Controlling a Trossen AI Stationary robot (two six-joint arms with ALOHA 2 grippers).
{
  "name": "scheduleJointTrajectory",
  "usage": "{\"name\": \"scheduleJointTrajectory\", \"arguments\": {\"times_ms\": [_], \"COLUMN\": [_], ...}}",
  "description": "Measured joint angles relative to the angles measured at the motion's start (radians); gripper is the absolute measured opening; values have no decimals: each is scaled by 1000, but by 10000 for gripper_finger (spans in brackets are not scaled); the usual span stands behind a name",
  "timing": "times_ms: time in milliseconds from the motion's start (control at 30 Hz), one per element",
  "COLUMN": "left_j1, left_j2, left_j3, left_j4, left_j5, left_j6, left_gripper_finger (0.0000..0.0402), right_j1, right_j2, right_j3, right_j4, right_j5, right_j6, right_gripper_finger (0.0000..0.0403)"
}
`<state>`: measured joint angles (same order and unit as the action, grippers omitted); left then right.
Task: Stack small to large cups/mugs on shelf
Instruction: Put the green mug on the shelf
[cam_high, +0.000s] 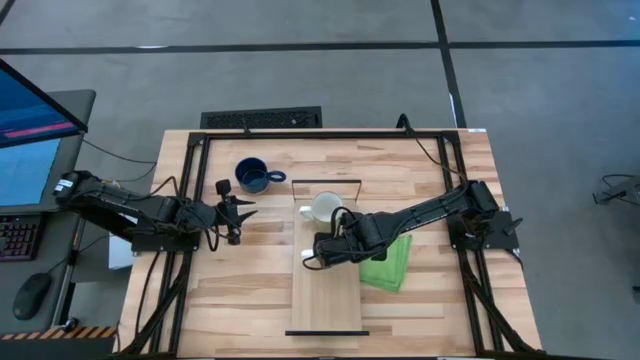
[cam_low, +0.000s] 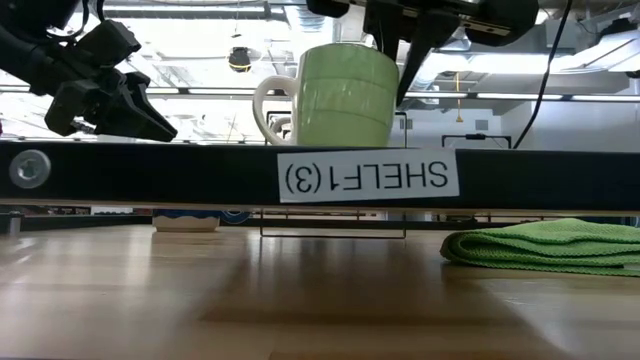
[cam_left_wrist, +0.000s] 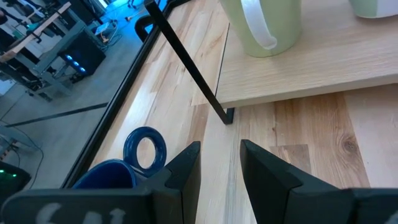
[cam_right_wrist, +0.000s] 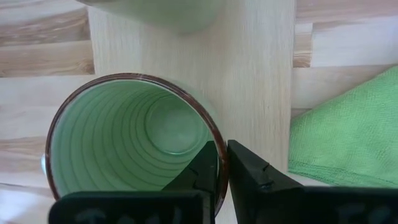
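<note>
The light green mug (cam_right_wrist: 130, 130) stands upright over the shelf (cam_high: 327, 300), near its middle, and also shows in the low view (cam_low: 345, 95). My right gripper (cam_right_wrist: 222, 165) is shut on its rim. The white mug (cam_high: 325, 208) stands on the shelf's far part. The dark blue mug (cam_high: 252, 176) stands on the tabletop left of the shelf's far end. My left gripper (cam_high: 243, 208) hangs open and empty just near of the blue mug (cam_left_wrist: 118, 177), pointing toward the shelf. My right gripper pinches the green mug's wall at the rim (cam_right_wrist: 217, 152), one finger inside the mug and one outside, on the side away from the handle. The fingers come from above, pointing down. The mug is upright; the shelf's black end bar hides its base in the low view.
A folded green cloth (cam_high: 388, 262) lies on the tabletop right of the shelf, close to my right arm. The shelf's thin black frame (cam_high: 326, 183) rises at its far end. The near half of the shelf is bare wood.
</note>
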<state>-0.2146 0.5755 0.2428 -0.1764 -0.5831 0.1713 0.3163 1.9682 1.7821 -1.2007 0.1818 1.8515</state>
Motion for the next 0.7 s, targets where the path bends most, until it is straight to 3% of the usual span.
{"name": "scheduleJointTrajectory", "arguments": {"times_ms": [700], "left_j1": [0], "left_j2": [0], "left_j3": [0], "left_j4": [1], "left_j5": [-1], "left_j6": [0], "left_gripper_finger": [105], "right_j1": [0], "right_j2": [-1], "right_j3": [-20], "right_j4": [-18], "right_j5": [-1], "right_j6": [23], "right_gripper_finger": [52]}}
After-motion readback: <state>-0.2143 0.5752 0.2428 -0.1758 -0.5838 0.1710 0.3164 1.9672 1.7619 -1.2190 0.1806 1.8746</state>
